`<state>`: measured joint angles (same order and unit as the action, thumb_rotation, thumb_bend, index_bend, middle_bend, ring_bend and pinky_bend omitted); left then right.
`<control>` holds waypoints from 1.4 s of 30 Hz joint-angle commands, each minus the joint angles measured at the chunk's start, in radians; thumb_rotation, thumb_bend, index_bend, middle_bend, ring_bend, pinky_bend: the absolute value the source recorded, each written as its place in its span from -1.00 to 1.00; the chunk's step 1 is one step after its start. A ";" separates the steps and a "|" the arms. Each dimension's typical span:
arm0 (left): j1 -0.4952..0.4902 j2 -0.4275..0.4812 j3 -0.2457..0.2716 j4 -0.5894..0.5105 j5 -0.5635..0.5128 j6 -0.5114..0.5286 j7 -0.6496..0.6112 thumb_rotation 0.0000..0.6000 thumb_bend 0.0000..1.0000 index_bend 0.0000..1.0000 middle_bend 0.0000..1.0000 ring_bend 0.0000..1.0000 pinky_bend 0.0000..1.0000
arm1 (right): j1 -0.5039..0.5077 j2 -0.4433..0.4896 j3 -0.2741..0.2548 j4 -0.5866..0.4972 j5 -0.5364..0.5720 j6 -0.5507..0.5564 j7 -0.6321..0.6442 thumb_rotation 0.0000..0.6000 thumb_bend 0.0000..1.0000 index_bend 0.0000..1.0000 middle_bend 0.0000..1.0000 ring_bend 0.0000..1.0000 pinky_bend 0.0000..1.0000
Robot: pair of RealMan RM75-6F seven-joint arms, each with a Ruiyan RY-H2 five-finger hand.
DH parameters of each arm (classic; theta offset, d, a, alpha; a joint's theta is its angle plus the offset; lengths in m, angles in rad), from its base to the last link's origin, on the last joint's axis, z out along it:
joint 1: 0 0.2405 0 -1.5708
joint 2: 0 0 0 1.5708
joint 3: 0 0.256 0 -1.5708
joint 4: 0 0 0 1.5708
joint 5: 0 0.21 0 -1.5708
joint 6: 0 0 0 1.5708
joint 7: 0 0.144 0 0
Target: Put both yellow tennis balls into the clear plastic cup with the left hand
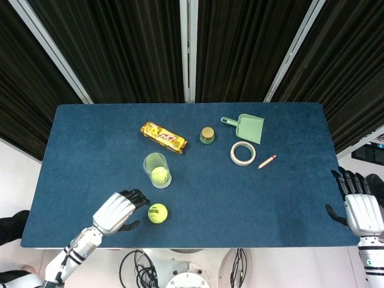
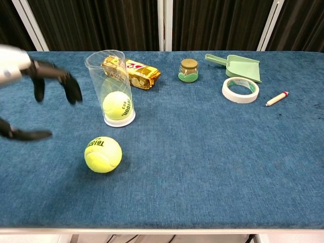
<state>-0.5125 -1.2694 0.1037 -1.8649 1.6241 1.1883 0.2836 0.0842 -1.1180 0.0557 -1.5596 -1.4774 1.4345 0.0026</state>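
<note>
The left robot hand, fingers spread and empty, hovers just beside the loose tennis ball.

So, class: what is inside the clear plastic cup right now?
One yellow tennis ball sits at the bottom of the clear plastic cup. The gold snack packet behind it shows through its walls. The second ball lies on the table outside, near the open left hand.
</note>
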 commanded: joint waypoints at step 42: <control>-0.054 -0.245 -0.069 0.370 0.078 0.005 -0.169 1.00 -0.48 0.12 0.08 0.01 0.44 | 0.000 0.014 0.004 0.025 0.018 -0.016 0.054 1.00 -0.51 -1.00 -1.00 -1.00 -1.00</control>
<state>-0.5726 -1.5492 0.0564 -1.4545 1.6986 1.1599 0.1023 0.0842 -1.1040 0.0603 -1.5350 -1.4602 1.4195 0.0570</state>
